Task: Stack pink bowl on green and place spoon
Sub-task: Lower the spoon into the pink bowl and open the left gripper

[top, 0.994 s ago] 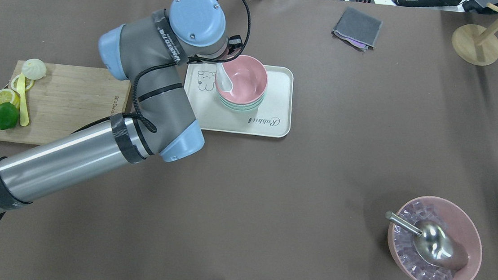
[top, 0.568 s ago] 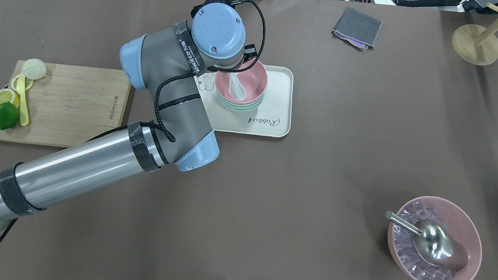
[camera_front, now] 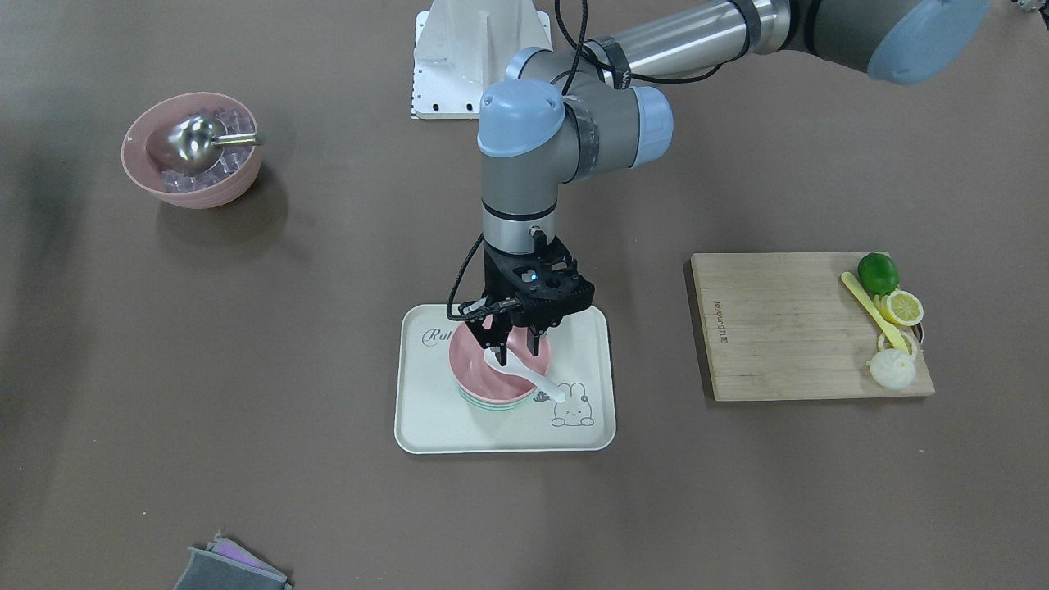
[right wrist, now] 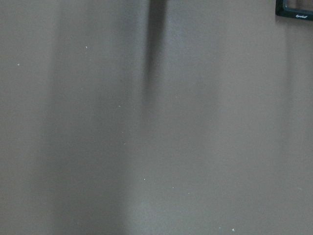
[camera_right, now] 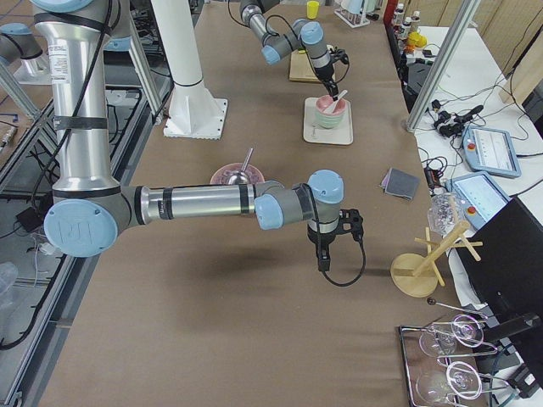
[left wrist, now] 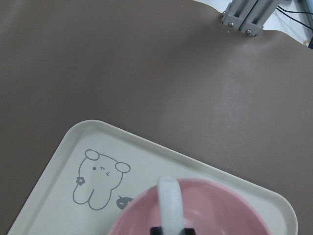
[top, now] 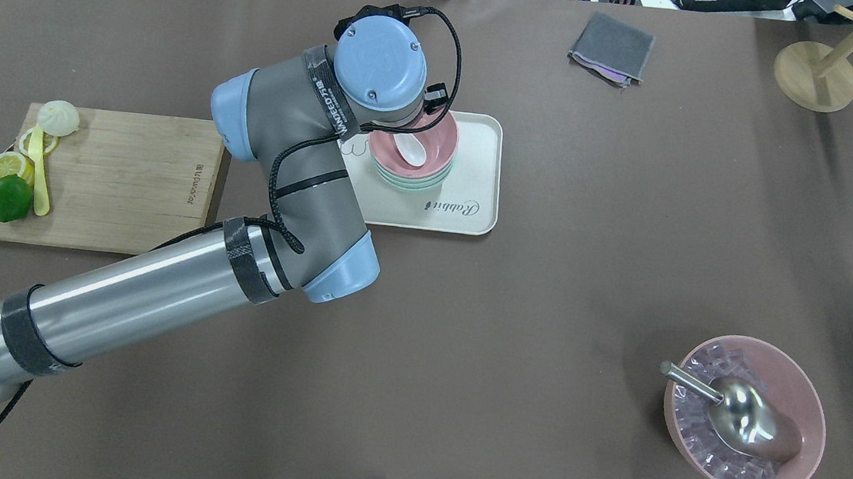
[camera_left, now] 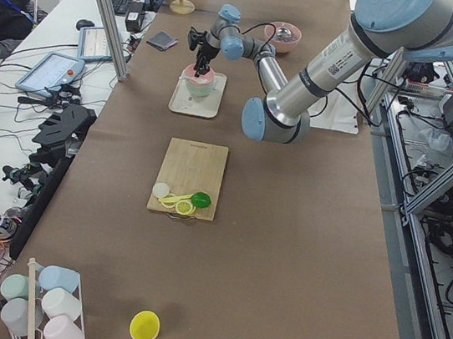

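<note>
The pink bowl sits nested on the green bowl on the cream rabbit tray. The stack also shows in the front view, pink bowl over green bowl. My left gripper hangs over the stack, letting go of the white spoon. The spoon's scoop end is inside the pink bowl. Its handle sticks out over the rim toward the rabbit drawing, as in the left wrist view. My right gripper hovers over bare table far from the tray; I cannot tell its state.
A wooden cutting board with a lime, lemon slices, a yellow utensil and an onion lies left of the tray. A pink bowl of ice cubes with a metal scoop stands at the near right. A grey cloth and a wooden stand are at the back.
My left arm has moved right, carrying the white spoon from the pink bowl's left rim to over its middle. The bowls and tray have not moved.
</note>
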Action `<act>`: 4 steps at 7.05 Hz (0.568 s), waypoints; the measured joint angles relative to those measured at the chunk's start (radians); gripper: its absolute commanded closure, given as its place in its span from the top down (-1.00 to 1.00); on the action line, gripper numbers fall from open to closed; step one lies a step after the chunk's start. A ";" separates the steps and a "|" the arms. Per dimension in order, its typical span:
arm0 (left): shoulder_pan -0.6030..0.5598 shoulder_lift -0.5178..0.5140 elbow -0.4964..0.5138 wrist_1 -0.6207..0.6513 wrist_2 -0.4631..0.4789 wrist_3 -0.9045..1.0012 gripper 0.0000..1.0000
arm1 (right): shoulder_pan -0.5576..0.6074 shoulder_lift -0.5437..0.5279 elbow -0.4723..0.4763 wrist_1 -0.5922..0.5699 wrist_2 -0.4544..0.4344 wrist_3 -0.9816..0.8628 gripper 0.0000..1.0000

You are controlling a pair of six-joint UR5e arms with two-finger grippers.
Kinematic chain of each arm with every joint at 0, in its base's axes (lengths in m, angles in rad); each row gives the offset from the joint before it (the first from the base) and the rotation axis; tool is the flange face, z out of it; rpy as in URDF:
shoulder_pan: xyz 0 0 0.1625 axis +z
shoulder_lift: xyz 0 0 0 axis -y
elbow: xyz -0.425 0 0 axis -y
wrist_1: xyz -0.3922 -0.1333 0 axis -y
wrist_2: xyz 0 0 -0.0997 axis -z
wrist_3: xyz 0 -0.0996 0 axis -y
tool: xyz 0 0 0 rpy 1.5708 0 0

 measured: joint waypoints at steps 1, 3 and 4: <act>-0.001 0.008 -0.019 0.003 -0.004 0.029 0.96 | 0.000 -0.001 -0.001 0.000 0.000 0.000 1.00; -0.032 0.093 -0.138 0.029 -0.060 0.181 0.98 | -0.001 -0.019 0.000 0.000 -0.003 0.000 1.00; -0.079 0.170 -0.232 0.084 -0.128 0.311 0.98 | -0.001 -0.038 -0.001 0.001 -0.005 0.000 1.00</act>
